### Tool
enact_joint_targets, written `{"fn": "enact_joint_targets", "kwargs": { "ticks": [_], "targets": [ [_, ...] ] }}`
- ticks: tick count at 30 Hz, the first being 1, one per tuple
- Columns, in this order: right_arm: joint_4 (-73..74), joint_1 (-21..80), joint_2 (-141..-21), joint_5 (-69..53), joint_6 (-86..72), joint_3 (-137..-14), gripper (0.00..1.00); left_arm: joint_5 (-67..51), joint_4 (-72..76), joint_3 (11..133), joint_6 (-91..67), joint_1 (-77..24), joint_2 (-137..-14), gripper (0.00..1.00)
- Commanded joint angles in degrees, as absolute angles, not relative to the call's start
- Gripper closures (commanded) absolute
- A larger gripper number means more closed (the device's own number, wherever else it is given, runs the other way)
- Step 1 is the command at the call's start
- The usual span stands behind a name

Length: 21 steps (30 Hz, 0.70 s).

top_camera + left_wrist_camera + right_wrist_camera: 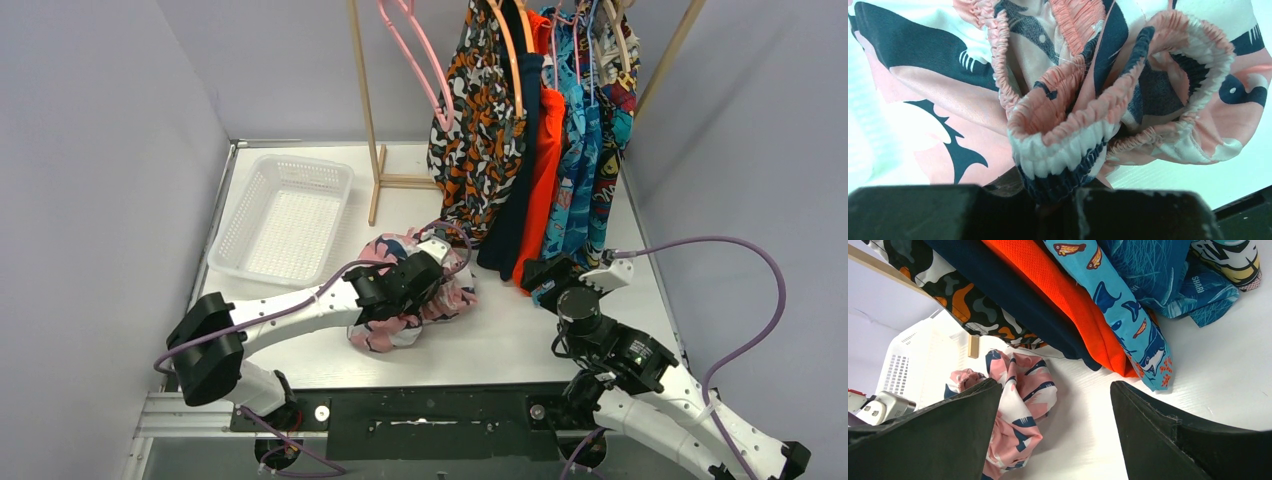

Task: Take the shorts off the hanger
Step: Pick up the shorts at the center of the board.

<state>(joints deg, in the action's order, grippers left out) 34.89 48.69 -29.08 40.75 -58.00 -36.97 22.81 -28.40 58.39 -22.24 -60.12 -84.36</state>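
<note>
My left fingers are clamping down on the stretchy waistband of the pink shorts, the ones with the navy and white print. That pair is lying bunched in a heap on the table, right under my left arm. The white basket is sitting back and to the left of the heap, not touching it.

Moving right, the wooden rack is carrying a bare pink hanger. After that the others are hanging packed in a row: black and orange shorts, navy shorts, orange-red shorts, teal-blue shorts and comic-print shorts.

My right fingers are gaping wide with nothing between them, hovering well above the table near the bottom hems of the orange-red and teal-blue pairs.
</note>
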Motion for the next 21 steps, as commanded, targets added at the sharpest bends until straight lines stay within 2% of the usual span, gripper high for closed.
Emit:
{"fn": "enact_joint_targets", "kwargs": {
  "ticks": [1,8,14,21],
  "targets": [
    [34.25,48.25,-29.37,43.6,-59.83,-37.0,0.18,24.8,-29.29,60.8,-20.41,-59.86,-82.15,1.0],
    [33.8,48.21,-31.55,42.93,-59.53,-37.59,0.18,26.1,-28.64,60.83,-19.95,-59.92,-78.58,1.0],
    [32.89,48.26,-32.3,42.97,-58.38,-37.55,0.18,18.85,-28.63,60.75,-15.15,-59.76,-78.13,0.98],
    [35.53,48.24,-34.43,44.78,-58.04,-40.76,0.18,20.55,-27.03,59.7,-16.35,-59.22,-80.7,0.49]
  ]
}}
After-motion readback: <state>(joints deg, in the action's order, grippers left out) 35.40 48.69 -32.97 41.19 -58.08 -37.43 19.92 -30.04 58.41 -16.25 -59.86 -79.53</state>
